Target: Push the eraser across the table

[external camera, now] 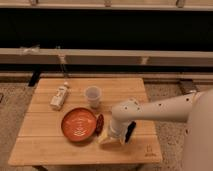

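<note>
The eraser [131, 132], a small flat black slab, lies on the light wooden table [50, 145] near its front right, just right of the gripper. My gripper [111, 137] points down at the tabletop between the orange bowl [77, 124] and the eraser, close against the eraser's left side. The white arm reaches in from the right and hides part of the eraser. The dark logo mark [148, 150] sits near the table's front right corner.
A clear plastic cup [92, 96] stands behind the bowl. A white bottle [59, 96] lies at the back left. A small dark reddish object [100, 122] rests at the bowl's right rim. A low wall and gravel surround the table.
</note>
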Robot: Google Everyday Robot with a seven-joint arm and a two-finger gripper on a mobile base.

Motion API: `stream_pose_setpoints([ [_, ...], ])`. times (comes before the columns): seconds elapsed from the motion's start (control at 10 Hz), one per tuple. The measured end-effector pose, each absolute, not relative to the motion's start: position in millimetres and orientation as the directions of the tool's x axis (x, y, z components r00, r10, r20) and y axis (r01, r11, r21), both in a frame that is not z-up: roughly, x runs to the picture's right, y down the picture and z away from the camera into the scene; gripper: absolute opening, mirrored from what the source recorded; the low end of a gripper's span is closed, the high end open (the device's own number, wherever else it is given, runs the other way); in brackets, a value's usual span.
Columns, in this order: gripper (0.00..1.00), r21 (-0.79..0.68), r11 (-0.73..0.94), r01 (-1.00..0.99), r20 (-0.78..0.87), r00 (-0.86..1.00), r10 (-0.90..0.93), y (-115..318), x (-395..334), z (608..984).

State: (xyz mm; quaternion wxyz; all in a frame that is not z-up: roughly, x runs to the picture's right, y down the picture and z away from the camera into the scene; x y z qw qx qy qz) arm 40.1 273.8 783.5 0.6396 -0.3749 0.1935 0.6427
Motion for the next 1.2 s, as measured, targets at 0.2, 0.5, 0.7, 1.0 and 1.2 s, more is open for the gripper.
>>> stream_pose_setpoints([
  [0.2,0.80,-0.228,-0.095,-0.969,-0.709,0.099,0.698,260.0,51.4,795.4],
  [0.5,0.80,-0.223,-0.082,-0.971,-0.693,0.099,0.714,249.8,59.4,807.2],
  [0.7,0.80,-0.221,-0.078,-0.972,-0.692,0.100,0.715,248.9,62.0,808.0],
  [1.0,0.80,-0.216,-0.074,-0.974,-0.689,0.098,0.718,246.3,65.1,809.9],
  [1.2,0.80,-0.204,-0.052,-0.978,-0.664,0.099,0.741,229.4,78.3,822.9],
])
